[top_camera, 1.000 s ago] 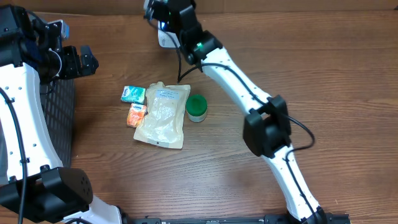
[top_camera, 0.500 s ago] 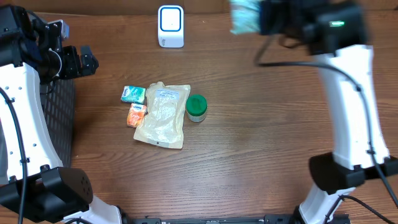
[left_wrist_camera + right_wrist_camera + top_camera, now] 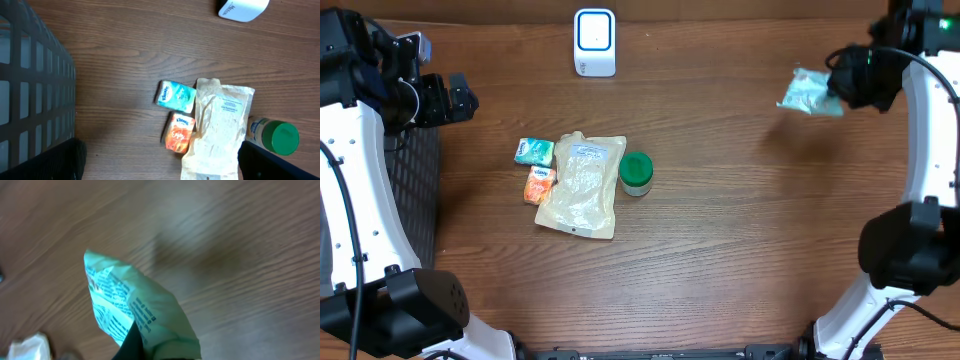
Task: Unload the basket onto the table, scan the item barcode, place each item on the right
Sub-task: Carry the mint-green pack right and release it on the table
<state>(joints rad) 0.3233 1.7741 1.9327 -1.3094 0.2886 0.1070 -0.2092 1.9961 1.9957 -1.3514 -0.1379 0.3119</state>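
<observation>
R gripper (image 3: 848,84), closed, pinches a crinkly pale-green plastic packet (image 3: 809,94) w/ printed text. Pkt sticks out past the fingertips, clear of the wood table (image 3: 740,250). In the R wrist view the pkt (image 3: 131,307) fills the lower middle, held by its bottom edge. The white box scanner w/ blue-rimmed window (image 3: 594,42) is well apart from this gripper, far along the table's back edge.

L gripper (image 3: 446,96) has jaws spread wide, nothing between them, and hangs above the table. Just beside it sits a black mesh basket (image 3: 35,85). Ahead of it, grouped: small teal tissue pack (image 3: 176,96), small orange tissue pack (image 3: 179,132), both touching a flat, pale, clear pouch w/ white label (image 3: 220,130). A green-lidded round jar (image 3: 278,138) is against the pouch's far side.
</observation>
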